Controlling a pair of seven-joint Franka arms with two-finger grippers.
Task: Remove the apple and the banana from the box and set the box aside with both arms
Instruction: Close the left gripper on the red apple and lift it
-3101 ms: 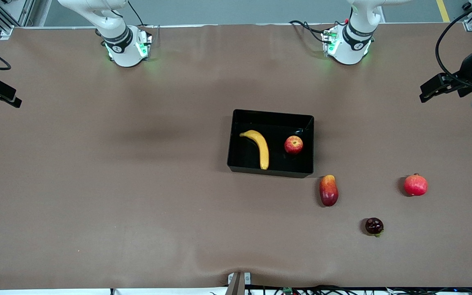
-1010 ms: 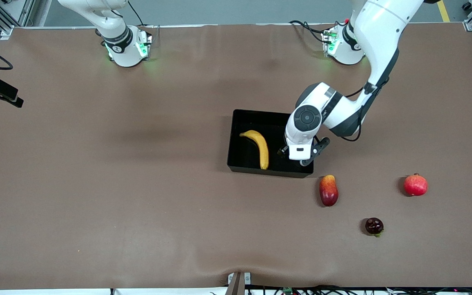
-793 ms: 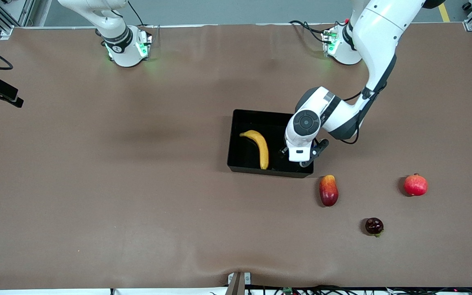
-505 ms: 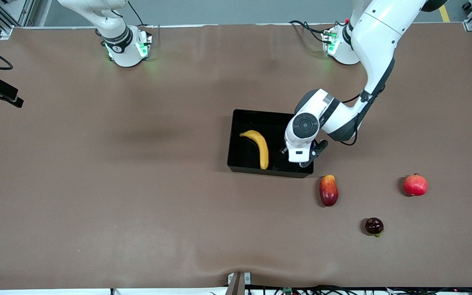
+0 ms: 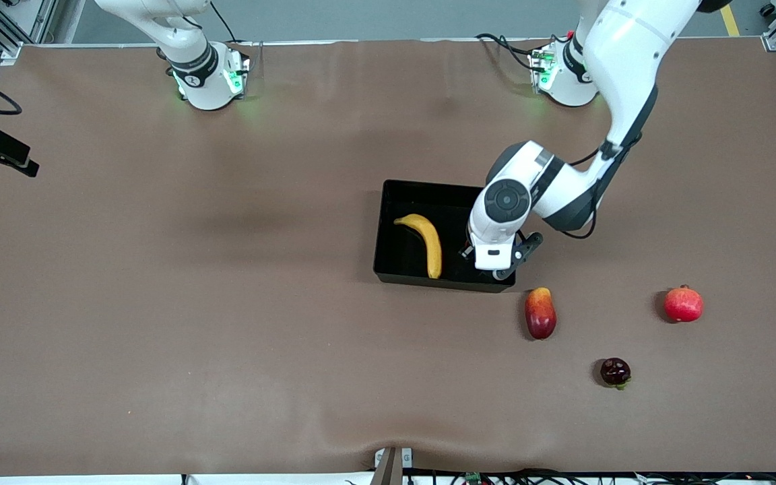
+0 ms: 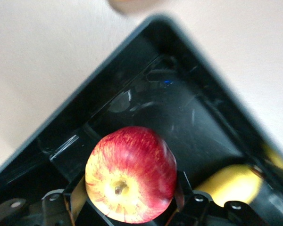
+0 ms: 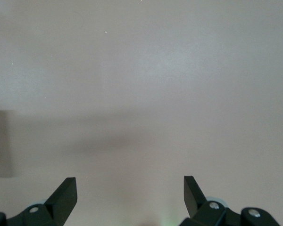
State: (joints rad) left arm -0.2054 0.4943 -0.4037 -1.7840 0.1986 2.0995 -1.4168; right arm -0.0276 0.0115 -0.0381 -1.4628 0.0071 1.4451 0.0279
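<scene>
Left gripper [image 5: 493,259] reaches down into the box [image 5: 401,259], at that box's end toward the left arm's end of the table, and its fingers [image 6: 78,197] sit on either side of the apple [image 6: 130,173], pressed against its flanks. Whether the apple rests on the box floor or hangs just above it, I cannot tell. The banana [image 5: 426,241] lies in the same box, beside the apple toward the right arm's end. The box stands near the middle of the table [image 5: 159,303].

Outside the box, nearer the front edge, lie a mango [image 5: 539,313] close to the box's corner, a pomegranate [image 5: 683,304] toward the left arm's end, and a small dark fruit [image 5: 615,372] nearest the front edge.

The right arm waits; its gripper [image 7: 130,190] hangs wide open over bare table, holding nothing.
</scene>
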